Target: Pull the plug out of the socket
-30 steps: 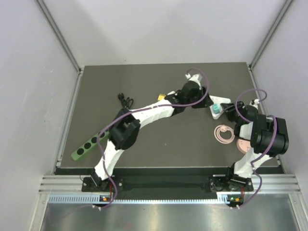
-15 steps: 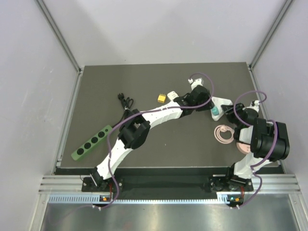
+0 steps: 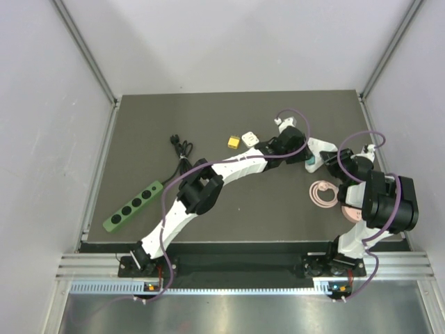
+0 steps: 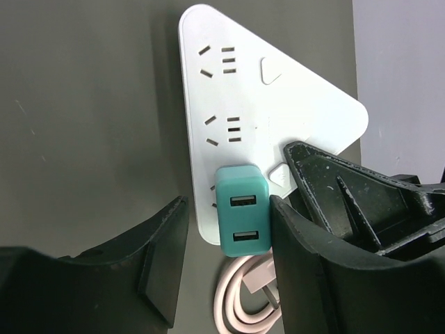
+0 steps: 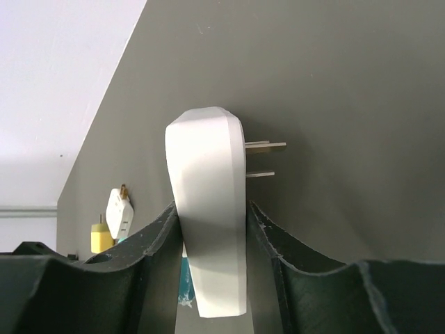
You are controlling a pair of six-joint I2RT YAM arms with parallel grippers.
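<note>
The teal plug (image 4: 242, 219) sits plugged into the near corner of the white triangular socket (image 4: 264, 118). My left gripper (image 4: 226, 257) is open and straddles the plug: its right finger (image 4: 299, 264) touches the plug's side and the left finger (image 4: 163, 257) stands apart. My right gripper (image 5: 212, 209) is shut on the socket (image 5: 208, 209), seen edge-on with three metal prongs sticking out. In the top view both grippers meet at the plug (image 3: 311, 165) and socket (image 3: 321, 147), the left gripper (image 3: 300, 154) from the left and the right gripper (image 3: 334, 163) from the right.
A coiled pink cable (image 3: 324, 193) lies just in front of the socket, with a pink disc (image 3: 350, 211) beside it. A yellow cube (image 3: 231, 142) and a white cube (image 3: 248, 138) lie left of the arms. A green power strip (image 3: 132, 205) and a black cable (image 3: 182, 146) lie far left.
My left arm has reached further right, bringing its open gripper around the plug. The right gripper has stayed shut on the socket, which has shifted slightly.
</note>
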